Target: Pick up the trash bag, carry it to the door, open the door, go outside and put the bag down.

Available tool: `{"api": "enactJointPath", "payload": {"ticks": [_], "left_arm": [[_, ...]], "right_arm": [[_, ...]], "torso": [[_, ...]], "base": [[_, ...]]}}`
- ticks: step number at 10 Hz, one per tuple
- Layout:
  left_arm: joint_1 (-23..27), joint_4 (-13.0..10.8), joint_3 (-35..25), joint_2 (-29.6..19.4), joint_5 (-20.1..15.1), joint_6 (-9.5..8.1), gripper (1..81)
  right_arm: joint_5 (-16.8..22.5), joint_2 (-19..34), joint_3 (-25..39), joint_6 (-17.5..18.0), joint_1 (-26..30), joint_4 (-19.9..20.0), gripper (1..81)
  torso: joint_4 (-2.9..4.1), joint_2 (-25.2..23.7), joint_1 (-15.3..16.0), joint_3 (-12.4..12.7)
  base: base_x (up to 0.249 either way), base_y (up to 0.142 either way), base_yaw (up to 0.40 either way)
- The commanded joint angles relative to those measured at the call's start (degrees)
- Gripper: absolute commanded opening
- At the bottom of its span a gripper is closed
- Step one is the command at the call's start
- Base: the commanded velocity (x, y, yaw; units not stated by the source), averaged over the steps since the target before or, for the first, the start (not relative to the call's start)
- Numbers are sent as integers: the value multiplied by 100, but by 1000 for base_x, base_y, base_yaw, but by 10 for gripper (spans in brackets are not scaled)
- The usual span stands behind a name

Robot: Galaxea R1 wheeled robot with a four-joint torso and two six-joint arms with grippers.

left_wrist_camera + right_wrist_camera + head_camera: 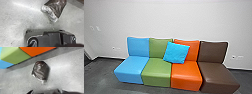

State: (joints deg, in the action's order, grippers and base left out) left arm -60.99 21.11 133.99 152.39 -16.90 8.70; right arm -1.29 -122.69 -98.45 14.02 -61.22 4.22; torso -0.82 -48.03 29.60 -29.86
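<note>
Dark grey, the robot's base is nearest in the left wrist view, with the trash bag just beyond it. The brown bag rests on the bare floor, its pale, crumpled edge apart from the base. Nothing visible grasps it; whether either arm's jaws are released or clenched, I cannot tell. Judging by that, only the approach looks done: the pickup, the carry, opening the door, going outside and setting down all remain. Behind the bag is a row of joined seats, running in the head view from blue at lower left through green and orange to brown at lower right. A bright blue cushion leans across the green and orange backs near the centre. Farthest off, the pale wall fills the upper frame, with small wall plates at upper left. No brand, label or lettering can be read on any of it.
</note>
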Motion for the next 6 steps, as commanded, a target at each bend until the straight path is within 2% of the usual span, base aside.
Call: {"api": "enactJointPath", "payload": {"ticks": [1,3,4,6], "left_arm": [[688,139,75,-42,-524,-18,811],[969,130,329,212,-753,-62,811],[1119,130,575,388,-850,-71,811],[1392,139,1076,722,-1140,-62,811]], "right_arm": [[507,277,117,13,589,114,811],[551,198,73,4,545,114,811],[551,198,108,4,527,106,811],[551,207,187,4,501,106,811]], "torso": [[0,-573,369,-447],[0,-1015,653,-727],[0,-1231,793,-481],[0,-1599,1022,-588]], "base": [[0,0,0],[0,0,0],[0,0,0],[0,0,0]]}}
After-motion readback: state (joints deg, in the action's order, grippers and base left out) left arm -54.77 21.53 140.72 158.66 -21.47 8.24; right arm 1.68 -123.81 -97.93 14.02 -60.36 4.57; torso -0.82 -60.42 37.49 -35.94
